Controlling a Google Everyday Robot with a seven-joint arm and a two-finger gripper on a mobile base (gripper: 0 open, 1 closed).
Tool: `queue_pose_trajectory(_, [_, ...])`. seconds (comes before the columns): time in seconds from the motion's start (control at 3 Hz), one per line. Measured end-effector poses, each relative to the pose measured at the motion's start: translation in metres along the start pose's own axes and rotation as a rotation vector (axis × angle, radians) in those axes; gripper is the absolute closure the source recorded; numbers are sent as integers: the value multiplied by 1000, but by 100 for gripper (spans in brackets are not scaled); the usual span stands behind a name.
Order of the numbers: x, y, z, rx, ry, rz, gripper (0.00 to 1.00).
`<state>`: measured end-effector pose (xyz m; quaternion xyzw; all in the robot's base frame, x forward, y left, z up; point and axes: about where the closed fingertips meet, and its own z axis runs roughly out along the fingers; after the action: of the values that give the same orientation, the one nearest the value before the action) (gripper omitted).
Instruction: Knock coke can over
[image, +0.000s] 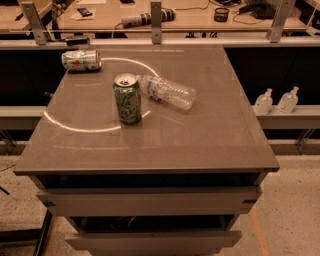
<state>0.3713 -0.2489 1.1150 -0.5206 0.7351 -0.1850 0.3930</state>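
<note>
Currently silver can (81, 59) lies sideways, green can (127, 98) upright; pincer unseen.

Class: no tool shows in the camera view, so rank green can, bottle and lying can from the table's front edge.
Tool: out of view.
1. Green can, upright, centre-left.
2. Bottle, lying just right.
3. Lying can, back-left corner.

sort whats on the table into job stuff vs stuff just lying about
Job: upright green can, the only can standing, so likely the target; gripper, not in view.
Lying about: tipped can, back left; plastic bottle on its side; two small bottles on the right ledge.
</note>
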Motion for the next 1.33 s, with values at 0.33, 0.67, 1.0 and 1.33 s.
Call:
queue_pose_trajectory(0.33, [3, -35, 0, 42, -41, -1, 0])
queue_pose_trajectory(0.67, [10, -59, 12, 42, -57, -1, 0])
queue_pose_trajectory(1.0, [21, -71, 25, 26, -57, 9, 0])
queue_pose_trajectory(1.33, [32, -77, 33, 13, -61, 24, 0])
